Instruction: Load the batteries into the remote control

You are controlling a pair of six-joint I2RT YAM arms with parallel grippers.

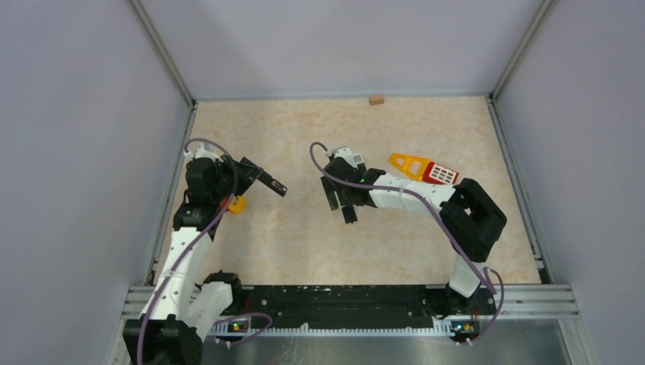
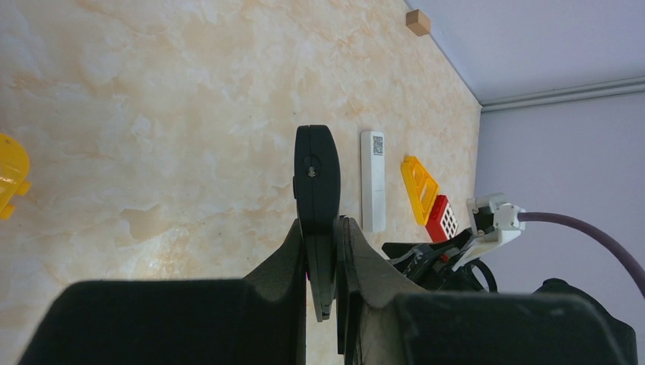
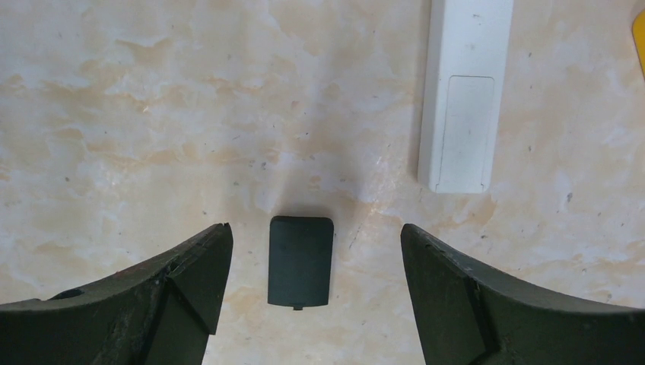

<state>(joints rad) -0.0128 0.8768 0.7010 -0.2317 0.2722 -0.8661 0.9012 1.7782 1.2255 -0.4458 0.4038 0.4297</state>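
L gripper point(image 2: 323, 225): my jaws are pinched nearly together on the black remote point(image 2: 316, 171), clamping its thin sides near one end. The rest of the remote pokes out past the fingertips. From the top cam this sits at the table's point(image 1: 304, 243) 9 o'clock side, and the remote's free end aims toward about 4 o'clock. Can't tell which face of it is up.

R gripper point(image 3: 316, 228): spread wide, holding nothing, pointing down near mid-table. On the wrist cam a small dark flat cover point(image 3: 301, 261) lies on the tabletop between my two fingers. It touches neither, w/ a clear gap each side.

A white remote point(image 3: 464, 84) lies flat at the cover's 1 o'clock, apart from it, w/ the outline of its back panel facing up. On the top cam it shows just beyond my R wrist, at that gripper's 12 o'clock, mostly hidden by the arm.

A yellow-and-red plastic toy point(image 1: 422, 169) lies at approx 2 o'clock from the R gripper, beside the forearm. A small yellow piece point(image 1: 237, 204) lies at 7 o'clock from the L gripper, close to the arm. A tiny wooden block point(image 1: 376, 99) sits at the table's far edge, 12 o'clock.
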